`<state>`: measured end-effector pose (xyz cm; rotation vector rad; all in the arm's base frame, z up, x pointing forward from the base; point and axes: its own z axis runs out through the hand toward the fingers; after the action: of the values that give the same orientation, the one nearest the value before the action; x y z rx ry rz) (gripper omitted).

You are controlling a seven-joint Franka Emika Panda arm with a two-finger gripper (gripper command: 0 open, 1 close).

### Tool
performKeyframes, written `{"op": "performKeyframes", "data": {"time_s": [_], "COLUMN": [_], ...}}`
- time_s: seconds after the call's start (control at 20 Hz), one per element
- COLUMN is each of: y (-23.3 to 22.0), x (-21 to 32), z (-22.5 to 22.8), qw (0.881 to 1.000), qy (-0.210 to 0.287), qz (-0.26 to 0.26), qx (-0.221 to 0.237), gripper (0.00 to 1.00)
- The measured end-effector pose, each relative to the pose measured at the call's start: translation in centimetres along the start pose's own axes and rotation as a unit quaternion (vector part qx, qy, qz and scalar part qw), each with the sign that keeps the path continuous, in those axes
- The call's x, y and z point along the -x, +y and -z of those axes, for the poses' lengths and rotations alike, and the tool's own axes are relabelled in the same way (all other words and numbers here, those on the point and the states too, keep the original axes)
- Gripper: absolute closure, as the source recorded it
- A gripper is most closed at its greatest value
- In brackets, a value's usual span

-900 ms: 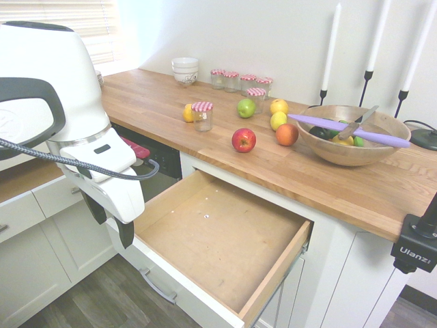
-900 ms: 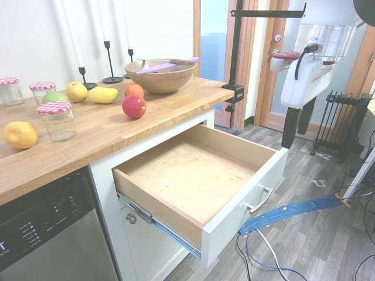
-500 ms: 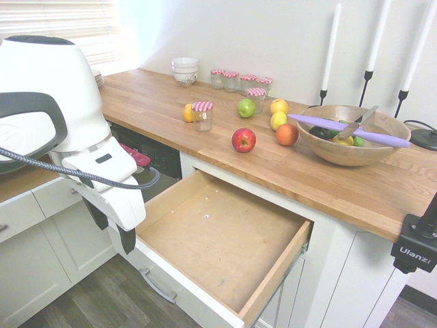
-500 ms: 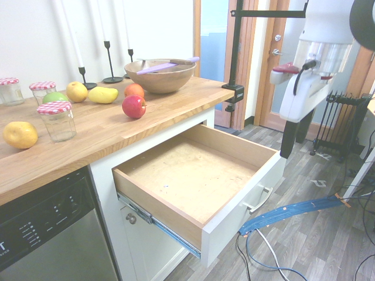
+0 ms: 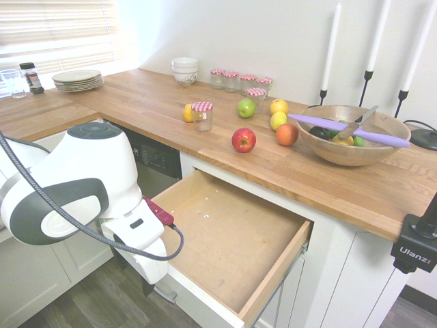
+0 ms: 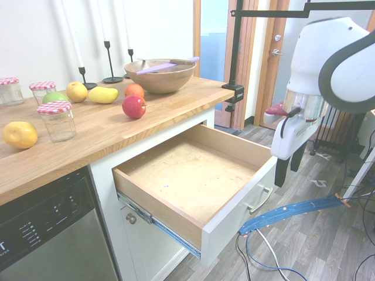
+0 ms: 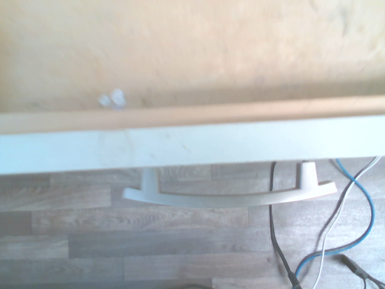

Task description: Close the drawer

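The wide drawer (image 5: 225,236) stands pulled far out under the wooden counter, its brown fibreboard bottom (image 6: 187,175) bare. Its white front (image 6: 240,211) carries a silver bar handle (image 6: 258,202). My gripper (image 6: 287,175) hangs on the floor side of that front, close by the drawer's handle, fingers pointing down and open with nothing between them. In the first exterior view the wrist hides most of the gripper (image 5: 147,287), which is low beside the handle (image 5: 164,294). The wrist view looks straight down on the front's top edge (image 7: 192,147) and the handle (image 7: 228,195).
On the counter (image 5: 150,102) lie a red apple (image 5: 244,140), other fruit, several checked-lid jars and a wooden bowl (image 5: 351,133) holding a purple spatula. A dishwasher (image 6: 47,234) sits beside the drawer. Blue cables (image 6: 293,211) run across the floor.
The arm has come down and moved in towards the drawer's front; the gripper now hangs level with the front panel. The drawer has not moved.
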<state>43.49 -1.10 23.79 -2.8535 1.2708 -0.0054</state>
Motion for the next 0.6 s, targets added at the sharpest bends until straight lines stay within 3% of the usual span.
{"op": "performKeyframes", "data": {"time_s": [0.5,0.55,0.6], "y": [-0.8,-0.8,-0.8], "x": [-0.3,-0.6,-0.9], "z": [-7.4,-8.0,-8.6], "qw": [1.000,1.000,1.000], "qy": [-0.017,-0.018,-0.017], "qz": [0.004,0.005,0.006], "qx": [0.015,0.015,0.015], "gripper": [0.00,1.00,1.00]}}
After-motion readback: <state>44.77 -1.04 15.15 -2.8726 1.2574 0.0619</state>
